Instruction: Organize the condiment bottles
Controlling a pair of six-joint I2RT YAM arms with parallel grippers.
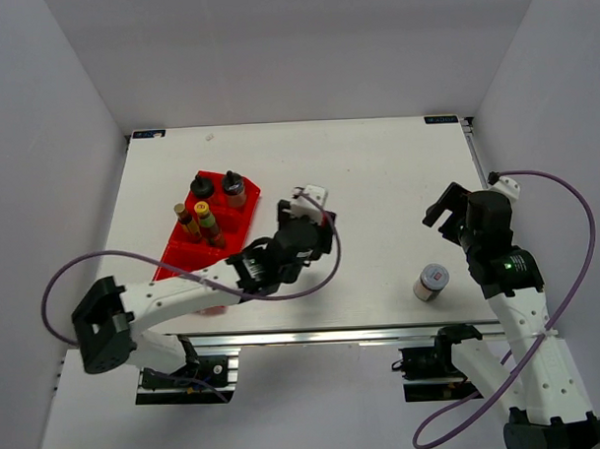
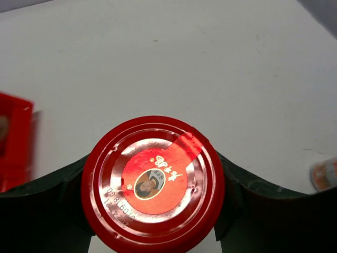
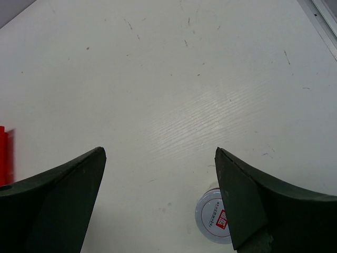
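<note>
Top external: four bottles (image 1: 232,187) trayed (left jaws clamp one jar (image 2: 152,184); right jaws wide).

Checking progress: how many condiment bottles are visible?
6. Four bottles in the red divided plastic tray (more may be hidden); one red-lidded jar in the left gripper; one white-capped jar on the white table.

Condiment bottles: 4 in tray, 1 gripped, 1 loose.
Black-cap bottle (image 1: 233,187), yellow-cap bottle (image 1: 201,189), brownish-cap bottle (image 1: 182,213) & second black-cap bottle (image 1: 209,226) stand upright in red tray (image 1: 173,260). Red-lid jar (image 2: 152,184), sticker on top, held in left claw (image 2: 152,161). White-cap jar (image 1: 431,281) upright on worktop (image 1: 377,182), well apart.
</note>
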